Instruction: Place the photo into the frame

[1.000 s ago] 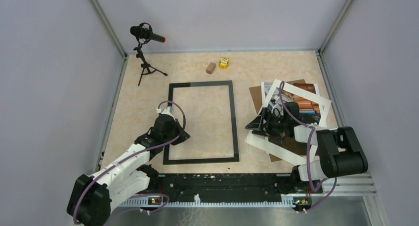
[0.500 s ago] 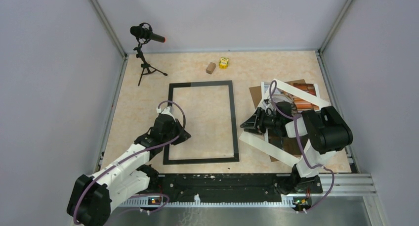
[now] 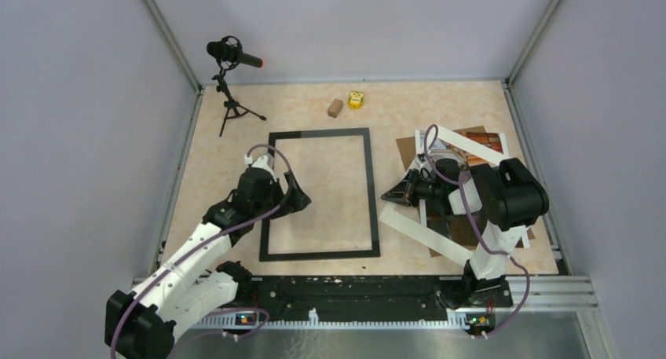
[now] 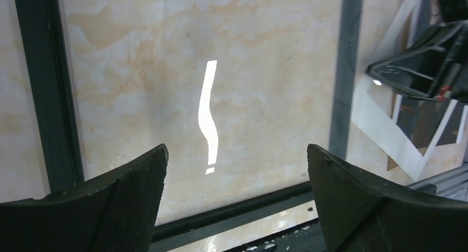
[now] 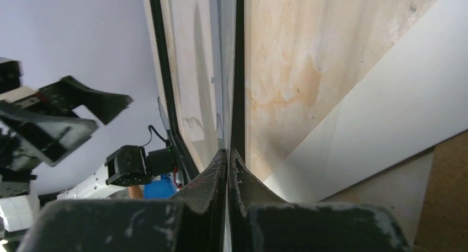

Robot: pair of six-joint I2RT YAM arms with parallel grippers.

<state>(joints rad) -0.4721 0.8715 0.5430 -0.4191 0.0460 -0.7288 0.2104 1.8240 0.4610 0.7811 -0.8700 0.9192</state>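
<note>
Large white-bordered paper photo (image 3: 424, 237): right of centre in the top view, skewed over brown cardboard (image 3: 404, 151); thin and floppy.
Thin black rectangular frame (image 3: 318, 133): flat at centre on the glossy marbled beige worktop (image 3: 228, 163).
Right tool (image 5: 227, 153): jaws pressed together, low by the photo's lower-left corner; you cannot tell whether an edge is pinched.
Left tool (image 4: 236, 153): spread wide, empty, over the frame's left side.
Your move: probably bring the photo left slowly, square its corners, and steady the frame.

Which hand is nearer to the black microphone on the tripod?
Left. The left hand is over the black rectangular frame near its left bar, towards the black microphone; the right hand is outside its right bar.
</note>
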